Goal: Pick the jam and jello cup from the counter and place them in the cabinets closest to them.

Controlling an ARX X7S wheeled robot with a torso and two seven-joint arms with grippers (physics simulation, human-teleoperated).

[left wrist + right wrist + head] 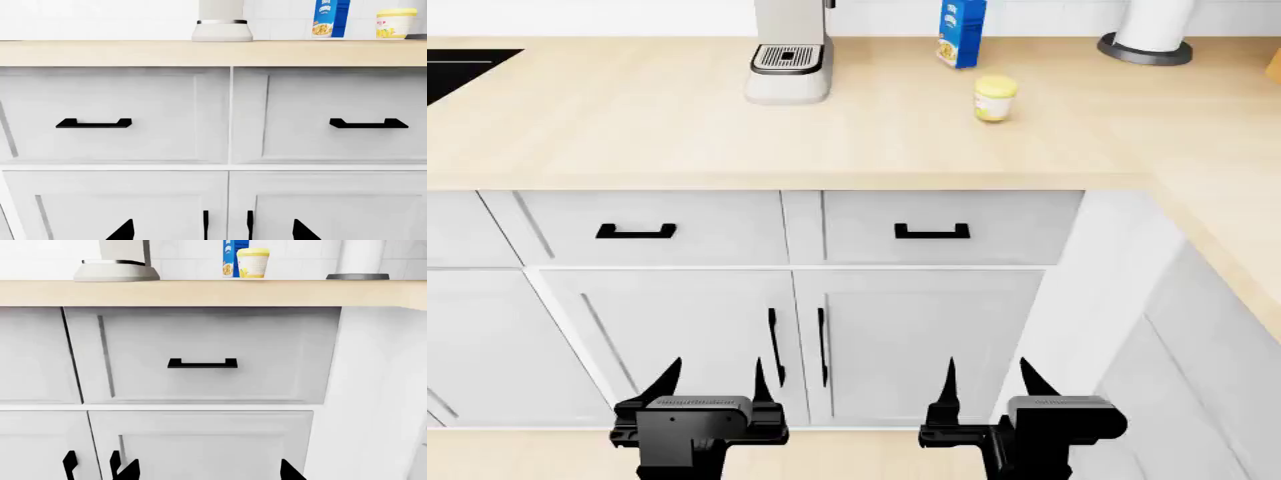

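The jam (994, 99) is a squat pale-yellow jar with a cream lid, upright on the wooden counter (667, 130), just in front of a blue box. It also shows in the wrist views, jam (395, 23) and jam (253, 262). The jello cup is out of view. My left gripper (714, 375) and right gripper (988, 375) hang low in front of the lower cabinet doors (914, 330), far below the jar. Both are open with nothing between the fingers, as the left gripper (213, 232) and right gripper (209, 472) show in their own views.
A coffee machine (790, 50) stands at the back of the counter, with the blue box (961, 32) to its right and a paper towel holder (1154, 30) farther right. A dark sink (461, 65) is at the far left. Two drawers (932, 228) with black handles sit above the doors. The counter turns a corner at the right.
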